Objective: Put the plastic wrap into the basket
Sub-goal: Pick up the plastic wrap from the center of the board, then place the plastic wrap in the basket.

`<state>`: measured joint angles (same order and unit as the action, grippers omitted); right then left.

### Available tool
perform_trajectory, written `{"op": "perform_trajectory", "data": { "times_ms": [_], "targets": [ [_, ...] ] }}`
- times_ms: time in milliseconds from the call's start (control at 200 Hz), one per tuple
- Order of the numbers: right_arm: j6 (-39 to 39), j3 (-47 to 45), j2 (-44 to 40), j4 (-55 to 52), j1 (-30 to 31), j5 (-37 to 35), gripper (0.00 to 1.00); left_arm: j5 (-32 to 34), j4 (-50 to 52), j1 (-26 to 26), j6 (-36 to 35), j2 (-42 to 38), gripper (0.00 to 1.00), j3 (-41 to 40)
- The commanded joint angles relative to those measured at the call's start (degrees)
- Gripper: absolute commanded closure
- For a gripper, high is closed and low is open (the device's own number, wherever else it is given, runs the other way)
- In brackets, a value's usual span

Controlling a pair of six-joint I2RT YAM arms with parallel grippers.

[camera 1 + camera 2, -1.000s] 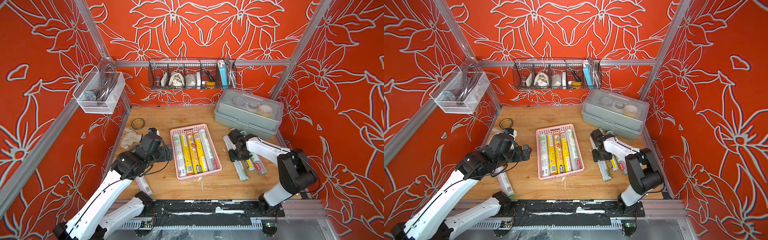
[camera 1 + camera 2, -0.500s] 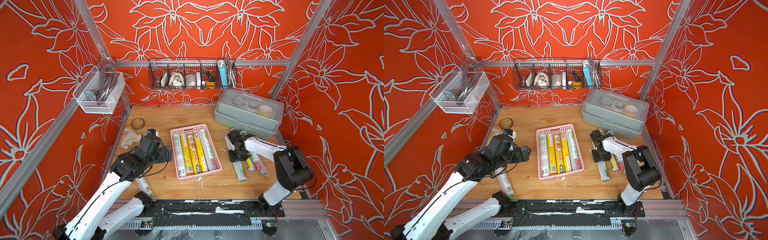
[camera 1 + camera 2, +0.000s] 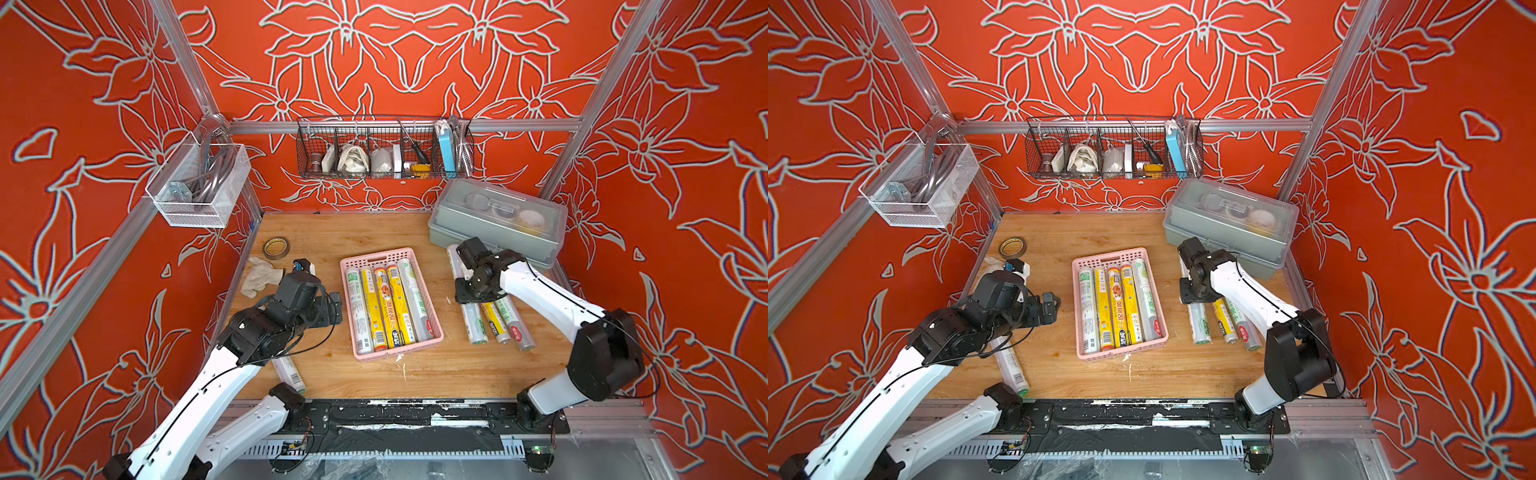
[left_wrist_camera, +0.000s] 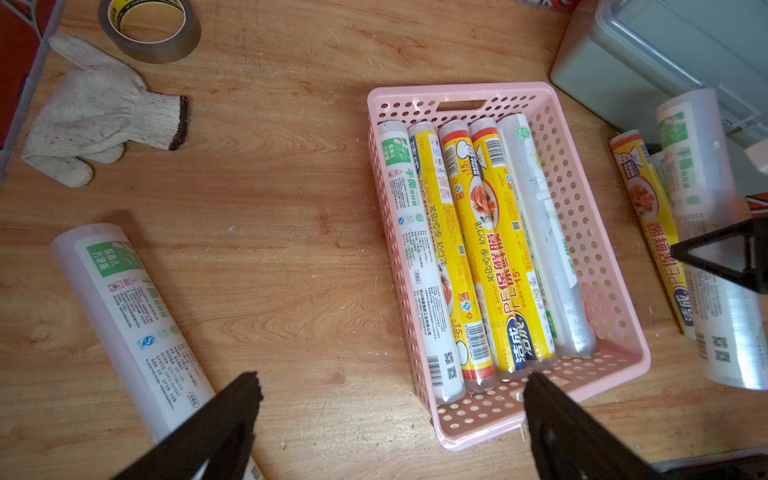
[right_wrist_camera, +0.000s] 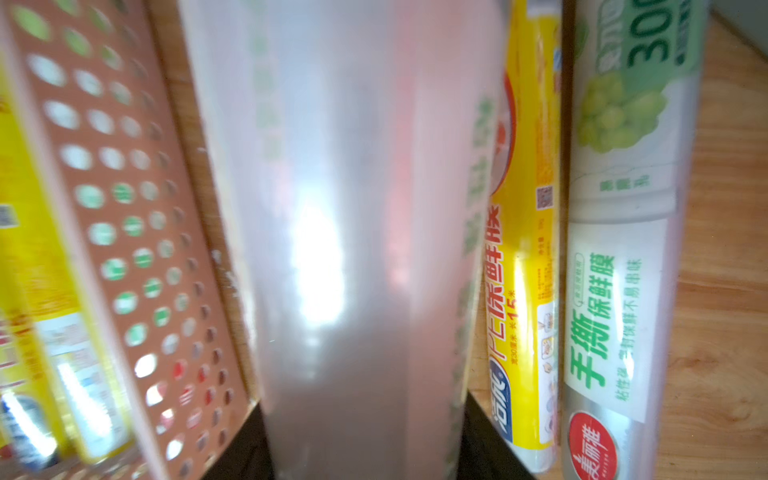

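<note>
White right arm (image 3: 548,297) stretched low, right end effector (image 3: 471,293) clamped on translucent roll (image 5: 353,249), left end effector (image 4: 392,386) apart

Glossy film-wrapped plastic wrap rolls (image 4: 494,249), matt pink plastic basket (image 4: 592,232), grained wooden table (image 4: 291,208), knitted cloth glove (image 4: 95,120)

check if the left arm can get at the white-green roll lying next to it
Probably yes: the left gripper is open and empty, and the white-green roll lies alone on bare table close by.
</note>
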<state>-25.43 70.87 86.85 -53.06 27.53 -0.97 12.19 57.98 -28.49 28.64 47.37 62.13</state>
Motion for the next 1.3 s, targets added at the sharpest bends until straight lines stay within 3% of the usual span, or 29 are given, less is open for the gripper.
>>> {"op": "perform_trajectory", "data": {
  "times_ms": [0, 260, 525, 1296],
  "targets": [
    [-4.2, 5.7, -1.7, -3.9, 2.6, 1.1, 0.69, 0.6, 0.7, 0.4, -0.4, -1.0, 0.02, 0.3],
    [-9.3, 17.9, 6.9, -3.4, 11.9, 0.9, 0.70, -0.1, 0.5, 0.5, -0.1, -1.1, 0.02, 0.1],
    [-13.4, 20.5, 14.5, 3.8, 16.1, 2.4, 0.70, 0.2, 0.7, 0.5, -0.4, -1.7, 0.02, 0.0],
    [-14.3, 24.3, 27.2, 1.0, 19.4, -0.6, 0.70, 0.4, -0.7, 0.5, -1.5, -1.3, 0.02, -1.1]
  ]
}}
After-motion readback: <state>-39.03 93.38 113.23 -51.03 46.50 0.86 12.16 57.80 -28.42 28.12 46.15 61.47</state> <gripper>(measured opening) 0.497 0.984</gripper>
